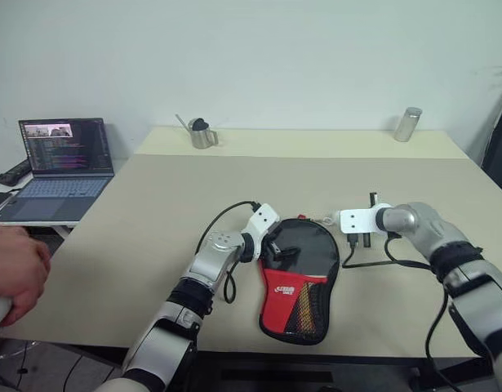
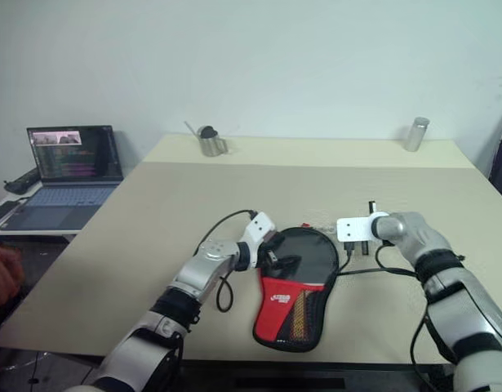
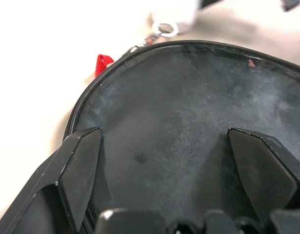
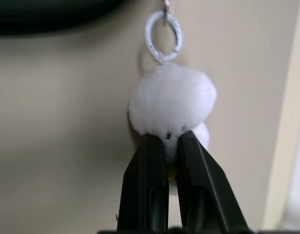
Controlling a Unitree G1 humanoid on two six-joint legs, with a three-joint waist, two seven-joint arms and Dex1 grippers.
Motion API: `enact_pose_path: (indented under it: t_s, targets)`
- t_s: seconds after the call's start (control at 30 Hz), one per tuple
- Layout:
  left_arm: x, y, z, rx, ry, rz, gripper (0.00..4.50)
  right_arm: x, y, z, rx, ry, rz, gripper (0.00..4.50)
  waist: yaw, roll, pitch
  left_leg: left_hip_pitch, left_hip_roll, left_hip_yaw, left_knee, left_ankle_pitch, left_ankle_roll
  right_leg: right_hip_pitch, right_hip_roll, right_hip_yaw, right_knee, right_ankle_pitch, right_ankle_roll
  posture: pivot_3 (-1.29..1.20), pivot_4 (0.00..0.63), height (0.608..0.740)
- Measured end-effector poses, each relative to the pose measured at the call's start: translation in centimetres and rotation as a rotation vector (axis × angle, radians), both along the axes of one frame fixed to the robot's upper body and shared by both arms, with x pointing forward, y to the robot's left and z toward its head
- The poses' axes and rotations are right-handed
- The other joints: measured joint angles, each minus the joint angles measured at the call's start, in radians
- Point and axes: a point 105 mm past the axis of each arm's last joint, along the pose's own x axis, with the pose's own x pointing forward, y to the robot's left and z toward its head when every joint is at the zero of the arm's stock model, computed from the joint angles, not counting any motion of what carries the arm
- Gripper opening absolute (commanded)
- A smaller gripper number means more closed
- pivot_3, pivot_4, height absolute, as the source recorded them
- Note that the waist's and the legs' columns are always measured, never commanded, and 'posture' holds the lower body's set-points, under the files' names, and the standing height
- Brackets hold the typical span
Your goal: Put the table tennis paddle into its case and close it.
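Two grippers work at the front of a beige table (image 1: 153, 245). Between them lies the case (image 1: 300, 279), flat on the tabletop, round end away from the robot and narrow end toward the front edge. Its round part is black and its lower part carries a red panel (image 1: 285, 290) with white lettering beside a black mesh pocket (image 1: 311, 306). I cannot see the paddle itself; whether it sits inside the case I cannot tell.

At the case's left edge, the left gripper (image 1: 277, 249) has its black fingers (image 3: 81, 165) spread wide over the dark round surface, one finger near the rim. A small red tab (image 3: 104, 64) sticks out at that rim, with a metal ring (image 3: 165, 29) just past it.

Off the case's upper right edge, the right gripper (image 4: 167, 139) has its fingers pinched tight on a white fluffy ball (image 4: 172, 103). From that ball a white ring (image 4: 163, 35) leads to a small metal link toward the case. In the head views this ball shows only as a pale spot (image 1: 326, 220) between the case and the gripper.

Farther back, a small metal watering can (image 1: 202, 132) stands left of centre and a metal cylinder (image 1: 407, 124) stands near the far right corner. An open laptop (image 1: 59, 167) sits on a side surface to the left, and a person's hand (image 1: 14, 269) shows at the left border.
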Motion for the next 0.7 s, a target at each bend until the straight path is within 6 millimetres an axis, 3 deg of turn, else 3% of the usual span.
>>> enact_pose_path:
  t_s: [0.23, 0.5, 0.6, 0.7]
  targets:
    - [-0.7, -0.6, 0.3, -0.048, 0.034, -0.067, 4.5, -1.0, 0.2, 0.1, 0.001, 0.017, -0.011, 0.01, 0.001, 0.0, 0.0, -0.001, 0.0, 0.001, 0.0, 0.0, 0.0, -0.001, 0.0, 0.0, 0.0, 0.0, 0.0, 0.0, 0.15, 0.74]
    - [-3.5, -3.7, 4.9, -0.133, 0.014, -0.334, 4.5, -0.9, 0.5, 0.1, 0.002, 0.013, -0.021, 0.01, -0.003, -0.001, 0.0, -0.004, 0.001, 0.0, 0.001, 0.0, 0.0, -0.003, 0.0, 0.0, 0.0, 0.0, 0.0, 0.0, 0.15, 0.74]
    - [-3.0, -4.7, 3.6, -0.059, 0.01, -0.301, 4.5, -0.8, 0.8, 0.1, 0.008, 0.012, -0.016, 0.01, -0.006, -0.001, 0.0, -0.002, 0.001, 0.001, 0.001, 0.0, 0.0, -0.002, 0.0, 0.0, 0.001, 0.0, 0.0, 0.0, 0.15, 0.74]
    - [-1.7, -4.7, 0.1, 0.093, 0.035, -0.179, 4.5, -0.8, 1.2, 0.1, 0.016, 0.008, -0.011, 0.01, -0.009, -0.001, 0.0, -0.002, 0.001, 0.001, 0.001, 0.0, 0.0, -0.002, 0.0, 0.001, 0.001, 0.0, 0.0, 0.0, 0.15, 0.74]
